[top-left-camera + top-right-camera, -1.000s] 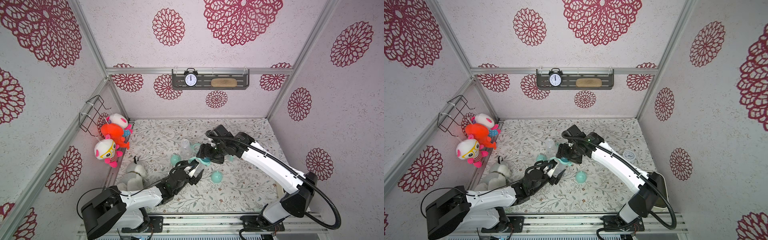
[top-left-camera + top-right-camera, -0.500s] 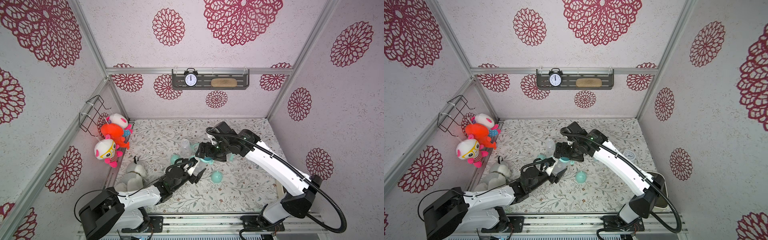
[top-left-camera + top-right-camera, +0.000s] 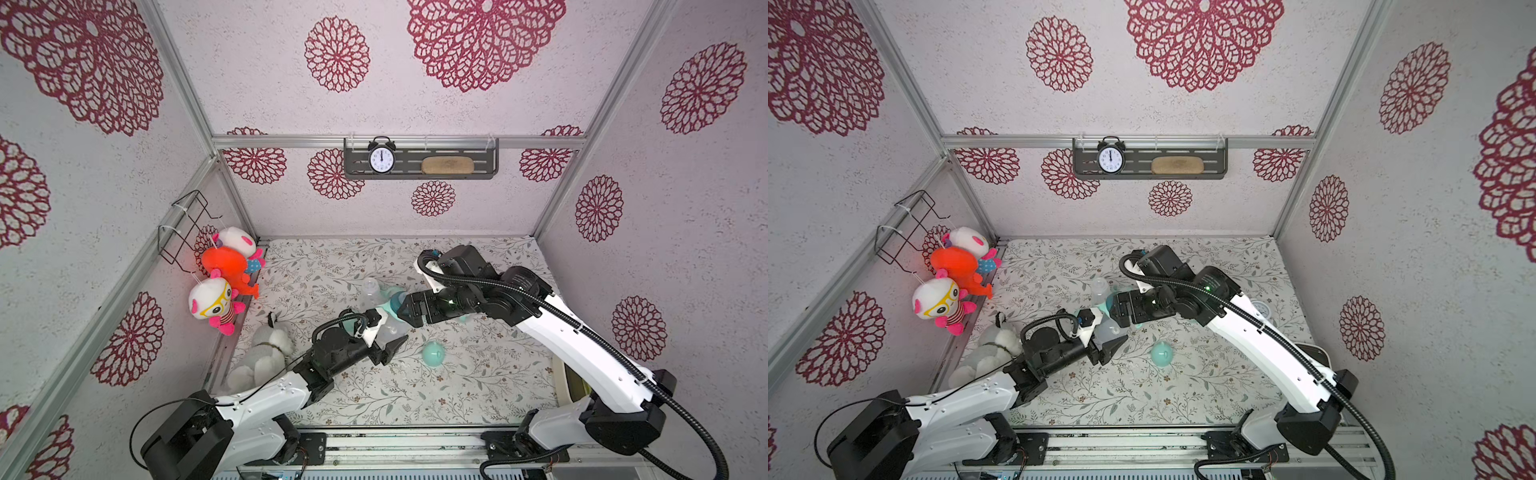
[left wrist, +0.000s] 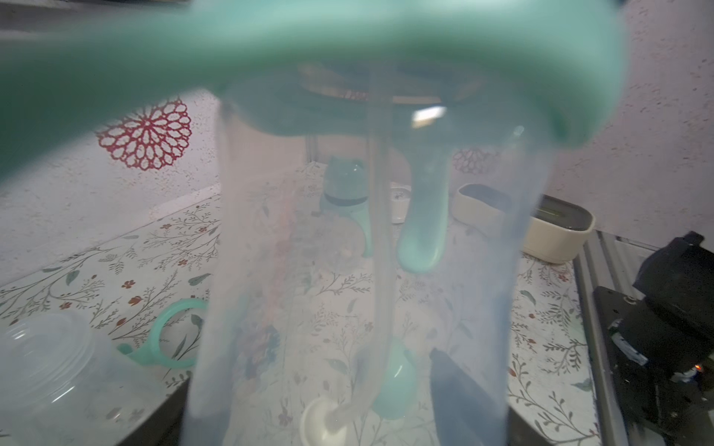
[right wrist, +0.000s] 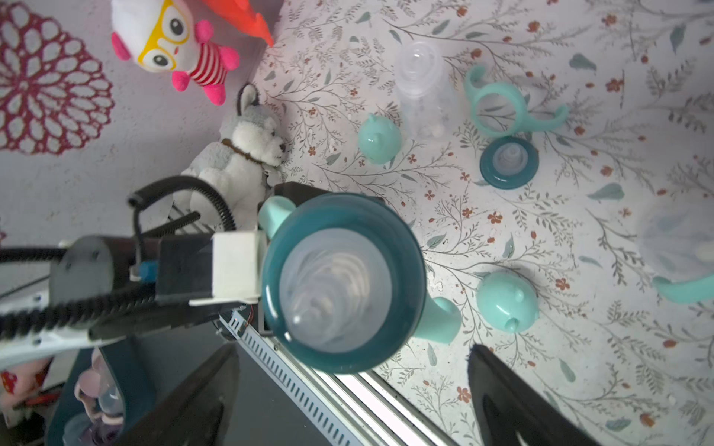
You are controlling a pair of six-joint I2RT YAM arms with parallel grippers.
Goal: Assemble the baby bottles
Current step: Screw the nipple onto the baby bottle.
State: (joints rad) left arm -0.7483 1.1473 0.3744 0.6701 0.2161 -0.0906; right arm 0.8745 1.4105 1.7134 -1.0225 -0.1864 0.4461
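Observation:
My left gripper (image 3: 384,338) is shut on a clear baby bottle (image 3: 388,330) and holds it tilted above the mat. In the left wrist view the bottle (image 4: 347,270) fills the frame under its mint handle ring (image 4: 309,58). A dark teal collar with a clear nipple (image 5: 340,282) sits on its top. My right gripper (image 5: 351,347) is open. Its jaws stand wide on either side of the collar without touching it. On the mat lie a bare clear bottle (image 5: 421,89), a loose mint ring (image 5: 498,108), a second collar (image 5: 509,162) and two mint caps (image 5: 378,139) (image 5: 506,301).
A capped bottle (image 4: 345,185) stands further back on the mat. A plush husky (image 3: 266,353) lies by the left wall, below hanging plush toys (image 3: 224,270). A cream container (image 4: 541,224) sits at the mat's right edge and a small white clock (image 3: 1260,309) lies near it.
My right gripper has risen a little and its jaws have spread wider around the collar. The left gripper keeps its hold on the bottle.

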